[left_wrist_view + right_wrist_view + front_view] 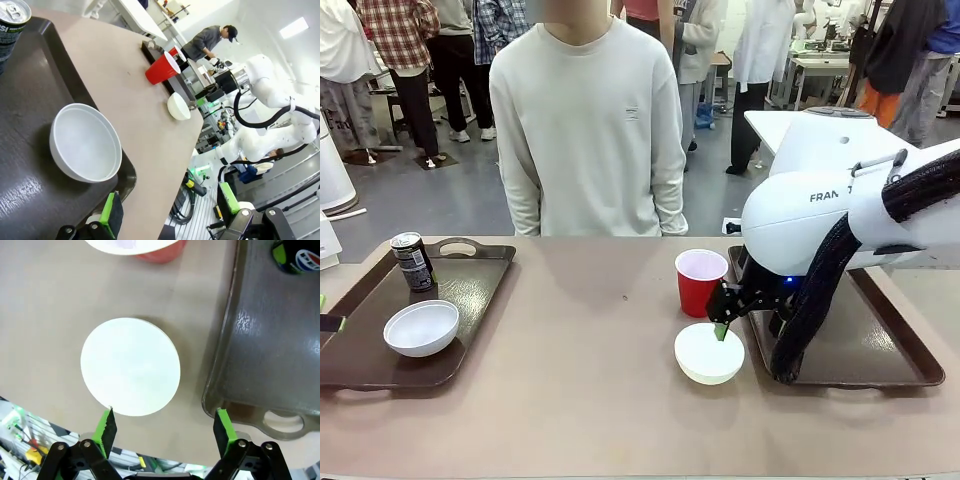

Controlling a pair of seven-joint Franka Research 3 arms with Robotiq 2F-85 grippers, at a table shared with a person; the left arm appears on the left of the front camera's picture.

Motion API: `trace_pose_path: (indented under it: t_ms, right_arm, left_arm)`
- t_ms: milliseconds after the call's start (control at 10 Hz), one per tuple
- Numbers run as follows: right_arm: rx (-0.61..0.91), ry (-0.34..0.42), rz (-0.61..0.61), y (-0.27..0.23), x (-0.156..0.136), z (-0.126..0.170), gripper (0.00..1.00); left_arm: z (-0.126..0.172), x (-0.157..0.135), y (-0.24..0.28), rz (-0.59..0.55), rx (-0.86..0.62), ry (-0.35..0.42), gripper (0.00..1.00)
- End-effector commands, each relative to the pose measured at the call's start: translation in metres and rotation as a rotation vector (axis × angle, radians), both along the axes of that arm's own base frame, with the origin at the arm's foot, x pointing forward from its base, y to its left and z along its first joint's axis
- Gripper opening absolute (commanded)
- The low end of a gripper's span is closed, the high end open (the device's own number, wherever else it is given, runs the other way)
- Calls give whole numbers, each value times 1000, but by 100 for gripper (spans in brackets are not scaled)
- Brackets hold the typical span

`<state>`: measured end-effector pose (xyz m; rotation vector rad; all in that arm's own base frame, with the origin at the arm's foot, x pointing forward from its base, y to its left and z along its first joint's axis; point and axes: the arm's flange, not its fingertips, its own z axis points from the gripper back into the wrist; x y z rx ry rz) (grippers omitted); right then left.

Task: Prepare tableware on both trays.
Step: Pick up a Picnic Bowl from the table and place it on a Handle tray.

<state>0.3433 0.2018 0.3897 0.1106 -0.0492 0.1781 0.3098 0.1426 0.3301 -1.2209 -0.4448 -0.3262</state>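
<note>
On the left tray stand a dark can and a white bowl. My left gripper hangs open near that bowl, at the tray's front edge; the can shows at the top left. A red cup and a second white bowl sit on the table beside the right tray. My right gripper hovers open above this bowl and the tray's rim, holding nothing. A Pepsi can stands on the right tray.
A person stands at the far side of the table with arms down. The bare tabletop lies between the two trays. My right arm covers much of the right tray.
</note>
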Motion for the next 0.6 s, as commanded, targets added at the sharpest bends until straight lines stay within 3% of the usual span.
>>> trace_pose_path:
  t_ms: [0, 500]
  right_arm:
    - [-9, -1, -13, -7, -11, 2, 100]
    - [-36, -12, -42, 15, 7, -9, 100]
  left_arm:
    - [1, -2, 1, 2, -13, -13, 100]
    - [1, -2, 1, 2, -13, -13, 100]
